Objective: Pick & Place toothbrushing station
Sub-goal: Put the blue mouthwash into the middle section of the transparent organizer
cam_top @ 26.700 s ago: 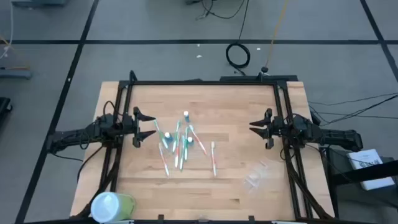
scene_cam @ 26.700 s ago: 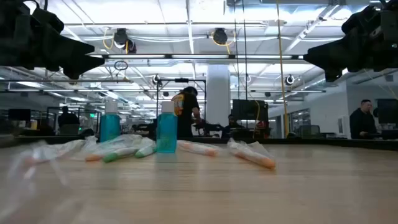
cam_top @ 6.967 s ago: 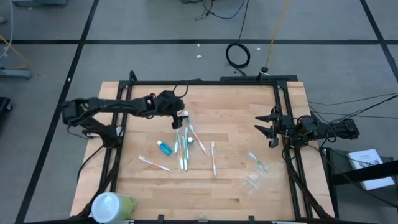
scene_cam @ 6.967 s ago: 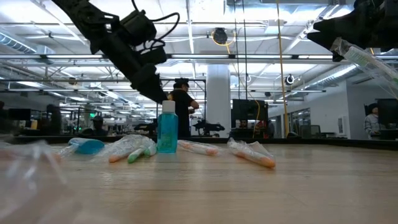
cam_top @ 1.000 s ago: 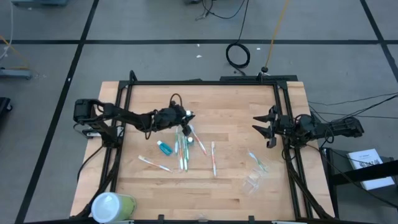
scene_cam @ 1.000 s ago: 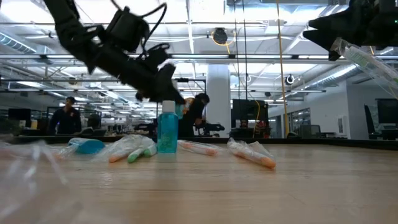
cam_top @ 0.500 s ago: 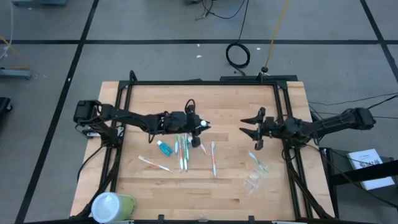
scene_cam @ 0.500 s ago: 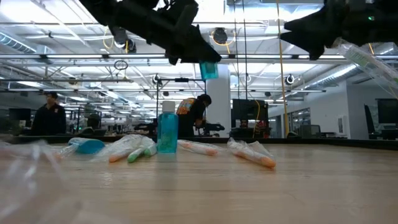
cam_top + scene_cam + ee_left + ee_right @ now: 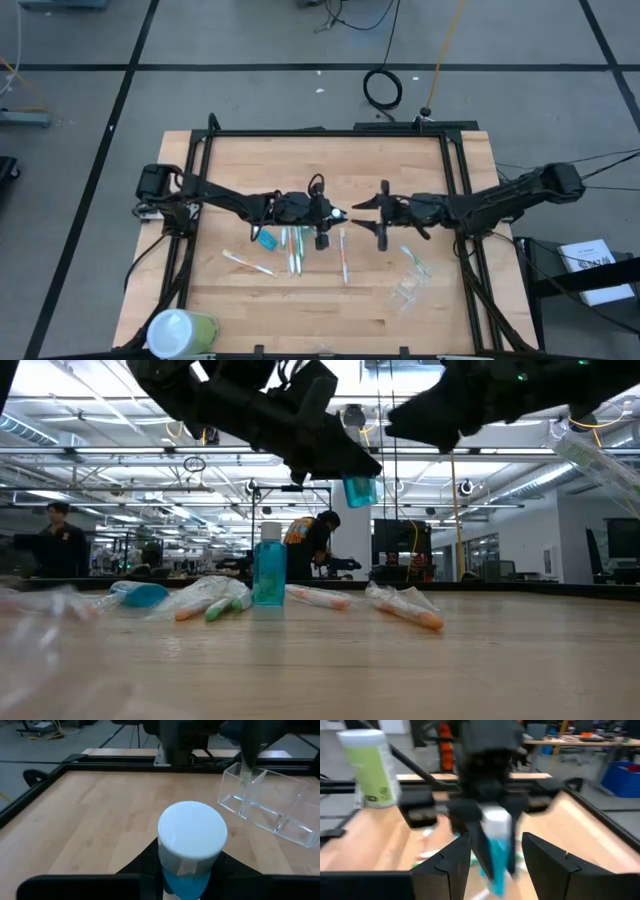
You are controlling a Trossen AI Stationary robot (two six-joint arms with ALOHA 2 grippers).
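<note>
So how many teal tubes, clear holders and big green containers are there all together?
Teal tubes: 3 (held tube in the left tool, standing tube, lying tube)
Clear holder: 1
Green container: 1
Total: 5

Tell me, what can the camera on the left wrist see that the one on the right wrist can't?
Left wrist only: the clear plastic holder, tilted, beyond the tube.
Right wrist only: the yellow-green container with its white top, and the left gripper seen head-on.
Both: the teal tube with a white cap in the left gripper, above the wooden table.
</note>
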